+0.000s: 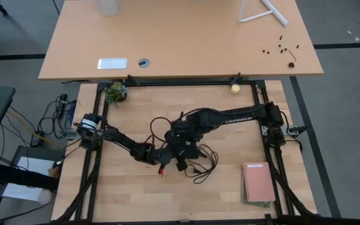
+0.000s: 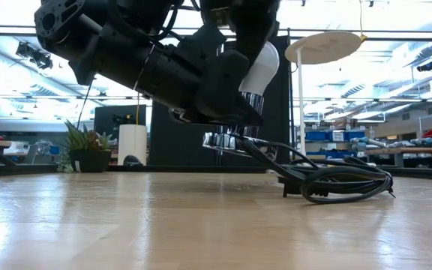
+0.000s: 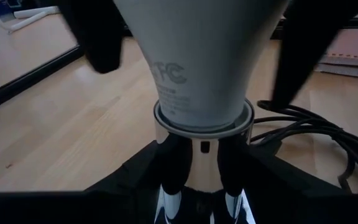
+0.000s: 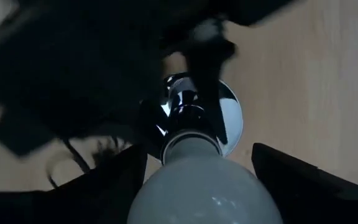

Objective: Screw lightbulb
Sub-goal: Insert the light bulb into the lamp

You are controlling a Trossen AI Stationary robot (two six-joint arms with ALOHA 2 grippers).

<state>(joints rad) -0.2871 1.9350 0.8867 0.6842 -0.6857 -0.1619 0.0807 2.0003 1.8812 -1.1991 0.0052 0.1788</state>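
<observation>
Now the right end effector (image 4: 197,177) pinches the lightbulb (image 4: 204,186), its base in the socket (image 3: 202,134) clamped by the left end effector (image 3: 197,180).

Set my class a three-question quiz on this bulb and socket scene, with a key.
1. True or false: the socket rests flat on the table.
2. Which gripper holds the socket? A: left. B: right.
3. What sits in the socket's mouth?

Key:
1. False: it is held up off the table.
2. A: the left gripper clamps it.
3. The bulb.
</observation>
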